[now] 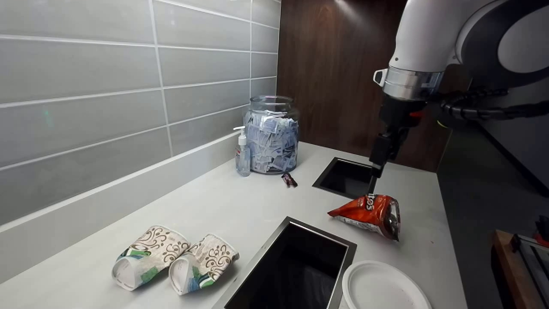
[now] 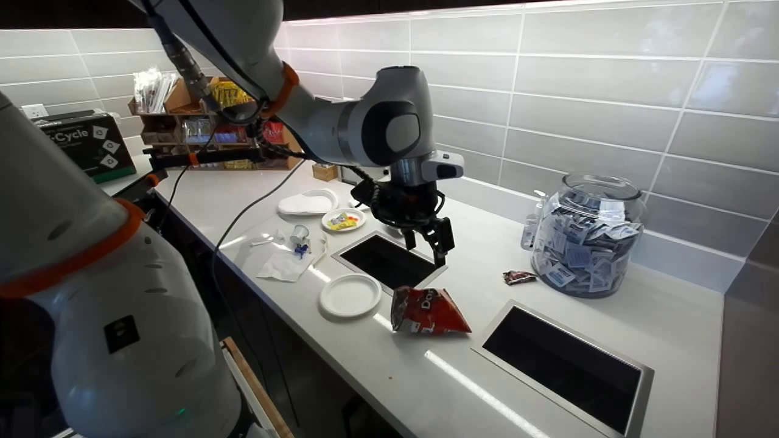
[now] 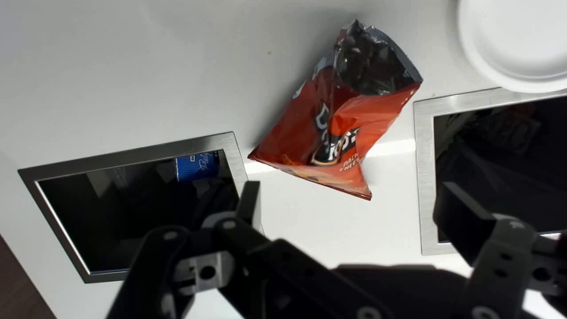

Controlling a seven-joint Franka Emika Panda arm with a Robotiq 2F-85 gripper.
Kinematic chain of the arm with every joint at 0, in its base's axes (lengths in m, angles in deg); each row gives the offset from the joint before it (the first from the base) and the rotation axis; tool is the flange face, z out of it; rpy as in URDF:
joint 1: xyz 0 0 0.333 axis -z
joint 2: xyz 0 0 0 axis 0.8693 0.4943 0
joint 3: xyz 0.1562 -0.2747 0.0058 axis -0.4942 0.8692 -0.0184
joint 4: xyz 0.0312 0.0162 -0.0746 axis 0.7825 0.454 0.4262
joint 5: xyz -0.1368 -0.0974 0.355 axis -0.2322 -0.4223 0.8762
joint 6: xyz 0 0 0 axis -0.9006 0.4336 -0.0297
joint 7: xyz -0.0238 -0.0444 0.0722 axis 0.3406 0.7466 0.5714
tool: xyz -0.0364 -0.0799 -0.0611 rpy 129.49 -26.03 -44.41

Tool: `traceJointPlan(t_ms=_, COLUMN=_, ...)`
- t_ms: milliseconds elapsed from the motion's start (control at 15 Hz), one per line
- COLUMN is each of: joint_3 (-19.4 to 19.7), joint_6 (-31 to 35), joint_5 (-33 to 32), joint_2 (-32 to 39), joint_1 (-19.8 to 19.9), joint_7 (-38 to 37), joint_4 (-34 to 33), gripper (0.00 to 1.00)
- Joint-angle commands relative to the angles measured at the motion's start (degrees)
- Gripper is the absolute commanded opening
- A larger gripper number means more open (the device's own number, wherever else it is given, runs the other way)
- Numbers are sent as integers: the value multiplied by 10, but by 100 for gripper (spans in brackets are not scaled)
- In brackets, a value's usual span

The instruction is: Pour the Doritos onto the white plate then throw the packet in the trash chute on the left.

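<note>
The gripper (image 3: 356, 208) hangs over the counter (image 3: 133, 88), fingers (image 3: 460, 221) spread wide! There's the bag (image 3: 328, 128) lying down, gaping at one end, the plate (image 2: 350, 296) near that opening.

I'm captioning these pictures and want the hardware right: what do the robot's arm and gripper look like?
The arm is whitish-grey, in rounded sections, with a dark, grey-centred joint cap, orange bands and a silvery metal ring. Black cables, partly ribbed, run beside it. The gripper is mainly black, with two jointed, blocky-tipped fingers and silvery linkage parts.
</note>
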Motion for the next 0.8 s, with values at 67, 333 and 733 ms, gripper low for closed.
traceJointPlan(t_ms=67, joint_3=5, joint_6=11, joint_5=9, joint_2=63, joint_1=16, joint_7=-35, joint_4=-17, gripper=100)
traceJointPlan(t_ms=333, joint_3=17, joint_6=60, joint_5=27, joint_2=106, joint_1=11, joint_7=-27, joint_4=-26, gripper=100)
traceJointPlan(t_ms=733, joint_3=27, joint_6=103, joint_5=50, joint_2=164, joint_1=6, joint_7=-17, joint_4=-41, gripper=100)
